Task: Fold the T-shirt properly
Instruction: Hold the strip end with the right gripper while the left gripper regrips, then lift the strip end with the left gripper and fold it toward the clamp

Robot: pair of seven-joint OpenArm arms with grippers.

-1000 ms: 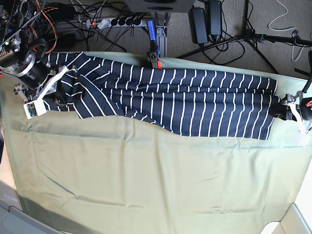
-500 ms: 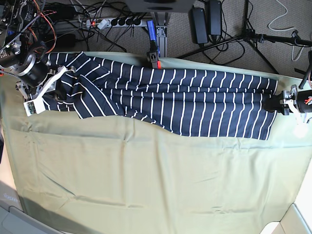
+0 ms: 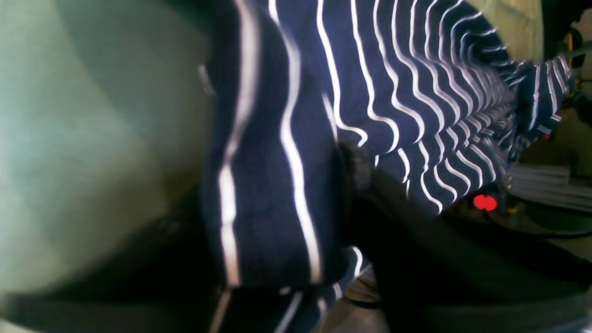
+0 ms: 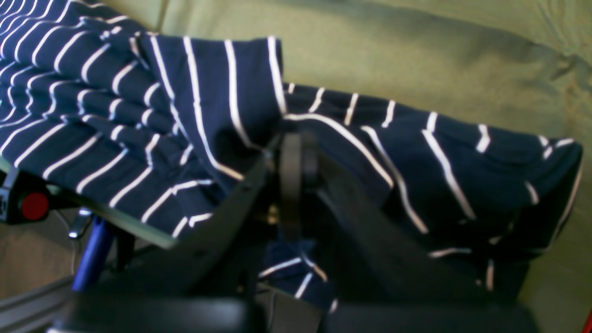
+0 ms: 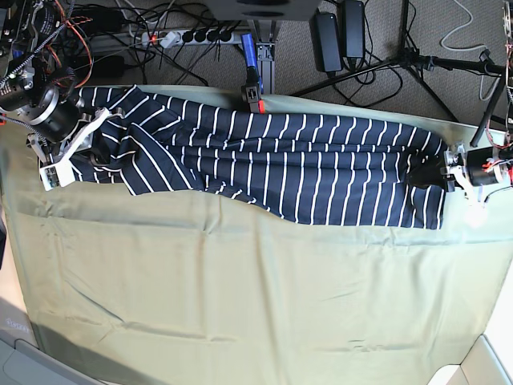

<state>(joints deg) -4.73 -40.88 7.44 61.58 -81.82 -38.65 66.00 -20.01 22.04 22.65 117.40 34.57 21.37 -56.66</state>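
Green cloth (image 5: 240, 297) — T-shirt (image 5: 280, 164) pinched by right gripper (image 5: 94, 144), left gripper (image 5: 437, 175) still open around it; clamp (image 5: 253, 92) behind.

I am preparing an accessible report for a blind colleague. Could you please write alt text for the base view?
A navy white-striped T-shirt lies as a long band across the far part of a table covered with pale green cloth. The right gripper holds its sleeve end and the left gripper is closing on its other end. Behind the table are cables and a power strip.

Pale green cloth (image 5: 240, 289) covers the table; cables (image 5: 160, 24) litter the carpet (image 5: 385, 88)
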